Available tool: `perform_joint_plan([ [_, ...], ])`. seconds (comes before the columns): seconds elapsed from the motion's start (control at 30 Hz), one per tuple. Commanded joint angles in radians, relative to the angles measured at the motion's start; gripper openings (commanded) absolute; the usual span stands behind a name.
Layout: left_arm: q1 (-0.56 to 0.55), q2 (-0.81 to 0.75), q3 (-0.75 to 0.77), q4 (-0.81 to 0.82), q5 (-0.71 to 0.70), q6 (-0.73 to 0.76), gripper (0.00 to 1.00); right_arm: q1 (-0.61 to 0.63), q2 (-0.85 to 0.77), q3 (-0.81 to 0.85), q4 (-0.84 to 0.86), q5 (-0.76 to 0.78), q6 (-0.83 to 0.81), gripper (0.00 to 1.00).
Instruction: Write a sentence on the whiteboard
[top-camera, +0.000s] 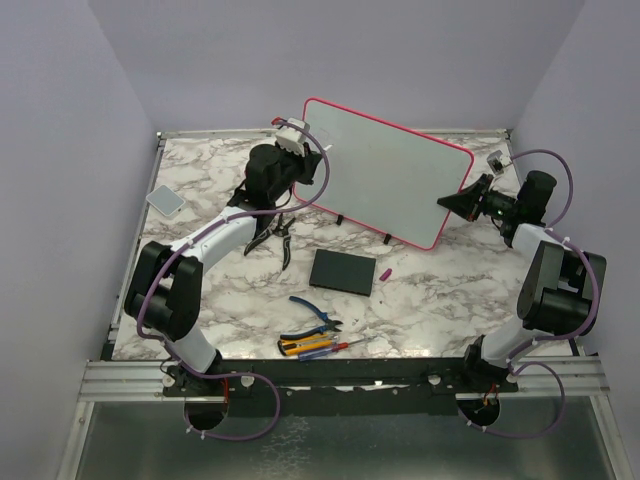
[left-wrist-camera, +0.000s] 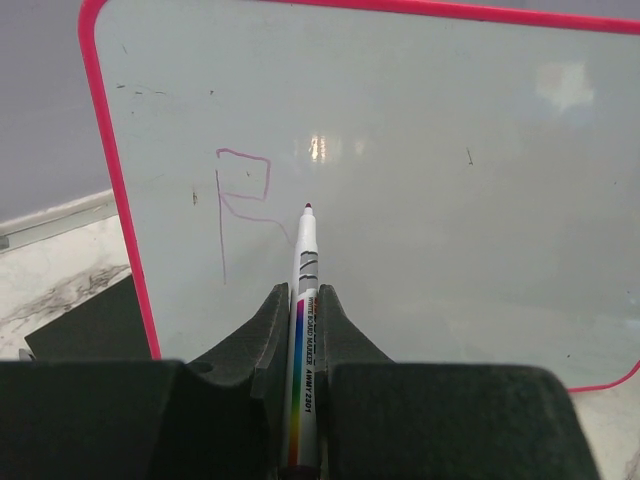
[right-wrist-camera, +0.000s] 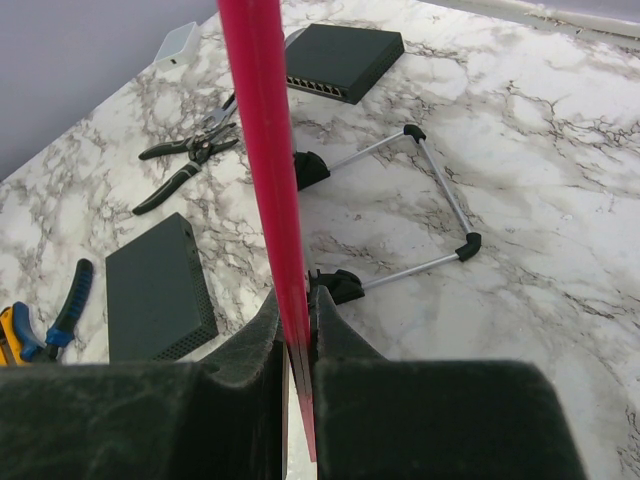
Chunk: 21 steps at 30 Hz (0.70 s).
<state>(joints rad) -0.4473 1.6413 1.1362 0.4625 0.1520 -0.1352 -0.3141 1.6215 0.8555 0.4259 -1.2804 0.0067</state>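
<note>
The whiteboard (top-camera: 385, 172) with a pink-red frame stands tilted on the marble table, on thin metal legs with black feet (right-wrist-camera: 312, 168). My left gripper (left-wrist-camera: 301, 295) is shut on a white marker with a rainbow stripe (left-wrist-camera: 305, 290); its tip is at the board's surface (left-wrist-camera: 420, 180), just right of a faint pink letter like an R (left-wrist-camera: 243, 200). That letter is all of the sentence that shows. My right gripper (right-wrist-camera: 294, 300) is shut on the board's pink frame edge (right-wrist-camera: 265, 150) at its right side (top-camera: 462, 198).
A black square slab (top-camera: 343, 271) lies in front of the board, a second black box (right-wrist-camera: 343, 60) behind it. Black pliers (top-camera: 270, 232) lie by the board's left end, blue-handled pliers (top-camera: 312, 311) and screwdrivers (top-camera: 315, 346) near the front. A grey pad (top-camera: 165, 200) sits at left, a small pink cap (top-camera: 386, 272) by the slab.
</note>
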Motion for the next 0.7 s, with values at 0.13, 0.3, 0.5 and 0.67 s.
perform_joint_plan([
  [0.13,-0.005,-0.032,-0.024,-0.008,-0.023,-0.001,0.0,0.003,0.03,-0.024,-0.035,0.108,-0.018,0.0],
  [0.3,-0.005,-0.036,-0.029,-0.017,-0.034,0.005,0.0,0.003,0.031,-0.024,-0.032,0.108,-0.016,0.01],
  [0.5,-0.005,-0.015,-0.009,-0.01,-0.027,-0.007,0.0,0.002,0.032,-0.025,-0.027,0.104,-0.011,0.0],
  [0.67,-0.004,0.002,0.008,-0.008,-0.027,-0.008,0.0,0.003,0.035,-0.024,-0.027,0.105,-0.011,0.01],
])
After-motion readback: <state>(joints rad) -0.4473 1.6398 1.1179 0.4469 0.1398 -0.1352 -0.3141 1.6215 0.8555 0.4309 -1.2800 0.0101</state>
